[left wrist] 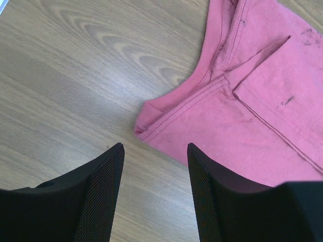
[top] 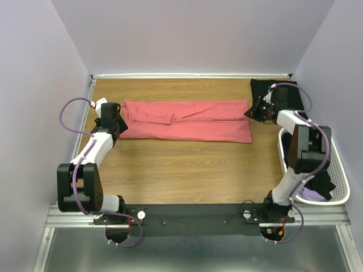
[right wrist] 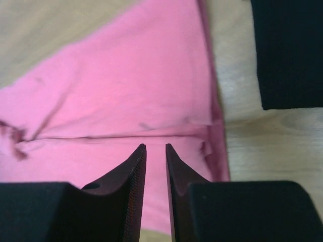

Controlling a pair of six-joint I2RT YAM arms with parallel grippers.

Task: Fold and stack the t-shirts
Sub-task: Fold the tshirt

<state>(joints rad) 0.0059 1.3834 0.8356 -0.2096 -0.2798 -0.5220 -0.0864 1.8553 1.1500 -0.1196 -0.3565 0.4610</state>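
Folded coral-pink t-shirt (top: 187,120) flat on table (top: 187,170)

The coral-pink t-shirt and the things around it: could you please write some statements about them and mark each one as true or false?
1. The coral-pink t-shirt lies on the table as a long folded strip. True.
2. The left fingers are shut on the shirt. False: they stand open and hold nothing, with the shirt just ahead.
3. A black t-shirt lies in the far right corner. True.
4. The white basket stands at the left side. False: it stands at the right.
5. The basket is empty. False: lilac cloth and black cloth lie in it.
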